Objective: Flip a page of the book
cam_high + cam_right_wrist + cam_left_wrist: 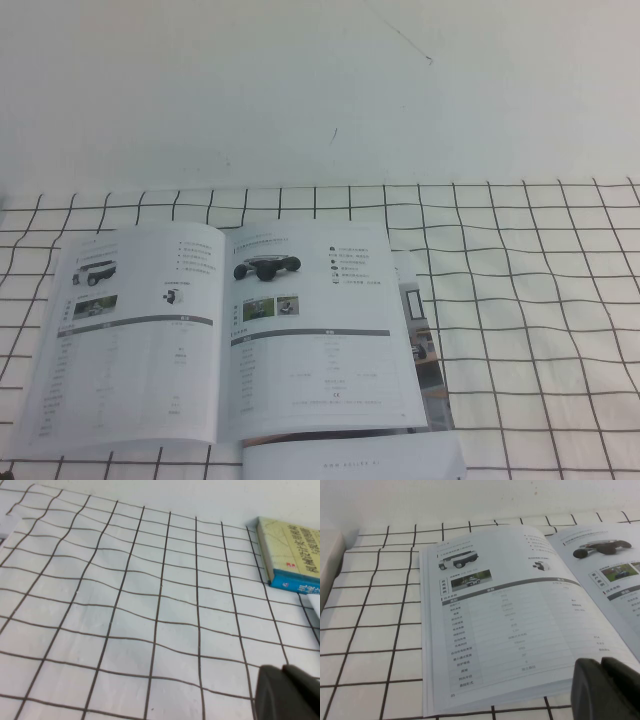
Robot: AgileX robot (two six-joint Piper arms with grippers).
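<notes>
- Right gripper (290,692): its dark tip shows only at the edge of the right wrist view, above bare grid cloth (150,605); the jaws are fully closed and hold nothing. It is absent from the high view, so it is judged parked well apart from the book.
- Left gripper (607,690): a dark tip at the edge of the left wrist view, above the near edge of the book's left-hand sheet; it is clear of the paper, and its jaws are fully closed and hold nothing.
- Book (140,330): lies open and flat on the cloth, on the robot's left half of the table, spine running away from the robot.
- Page (320,340): the right-hand sheet, bearing the black low vehicle and two green photos; further sheets peek out beyond its outer edge.
- Second book (290,550): thick, blue-edged, closed, seen only in the right wrist view; not part of the task.
- Handling, as a judgement: the page is light, thin, limp and glossy, so slippery and easily creased. The best hold is its free outer edge or near corner, lifting one sheet alone and carrying it over the spine.
</notes>
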